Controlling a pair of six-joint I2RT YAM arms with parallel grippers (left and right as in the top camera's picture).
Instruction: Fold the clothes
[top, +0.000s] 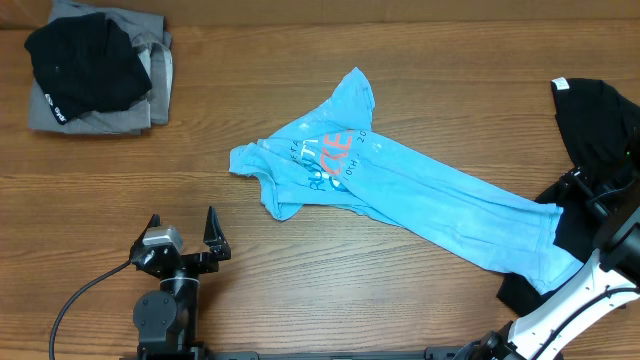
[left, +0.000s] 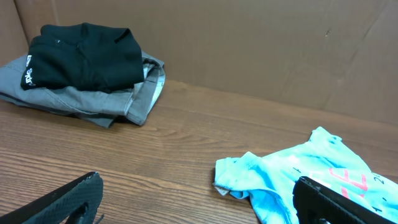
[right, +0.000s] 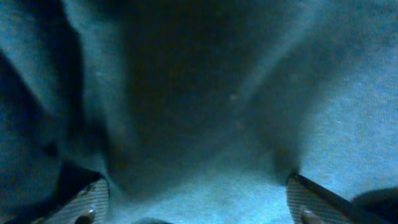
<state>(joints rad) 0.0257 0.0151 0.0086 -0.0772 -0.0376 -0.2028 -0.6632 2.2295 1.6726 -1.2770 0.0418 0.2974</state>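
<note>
Wooden table (top: 400, 60), cardboard backdrop (left: 249, 43)

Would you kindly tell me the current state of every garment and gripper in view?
light-blue T-shirt, unfolded, rumpled, stretched out diagonally.
black top, folded, lying atop the grey garment.
grey garment, folded, bottom of the stack.
black garment at right, unfolded, crumpled.
left gripper, jaws open, empty.
right gripper, jaws open, close over the black garment at right.

Pink/white txt (top: 337, 150) on blue T-shirt (top: 450, 205), illegible.
</note>
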